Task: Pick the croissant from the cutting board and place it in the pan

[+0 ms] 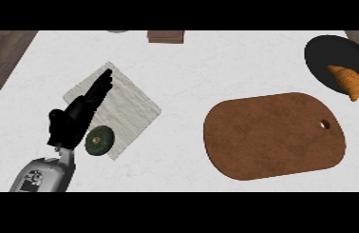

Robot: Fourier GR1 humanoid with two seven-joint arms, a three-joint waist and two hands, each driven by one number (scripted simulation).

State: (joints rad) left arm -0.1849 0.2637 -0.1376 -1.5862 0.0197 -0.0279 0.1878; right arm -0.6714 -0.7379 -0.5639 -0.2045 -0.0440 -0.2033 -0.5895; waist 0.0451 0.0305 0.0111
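- A white marbled counter (210, 70) seen from steeply above, with dark wood showing at its far-left and far-right corners.
- A brown wooden cutting board (273, 134), rounded with a small hole near its right edge, lies bare on the counter and serves as the landmark here.
- A black pan (322, 53) sits beyond the board's far-right corner, partly cut off by the view's right edge.
- The golden croissant (347, 80) lies in the pan at its near side, well clear of the board.
- Well to the left of the board lies a pale stone-patterned slab (129, 106), turned like a diamond.
- A dark green round thing (99, 140), too small to name, rests on the slab's near corner.
- The left hand (73, 118), black on a grey forearm, is over the slab, fingers straight and held together, holding nothing.
- Far beyond the board, at the counter's back edge, sits a small brown block (166, 36).
- The right hand does not show.
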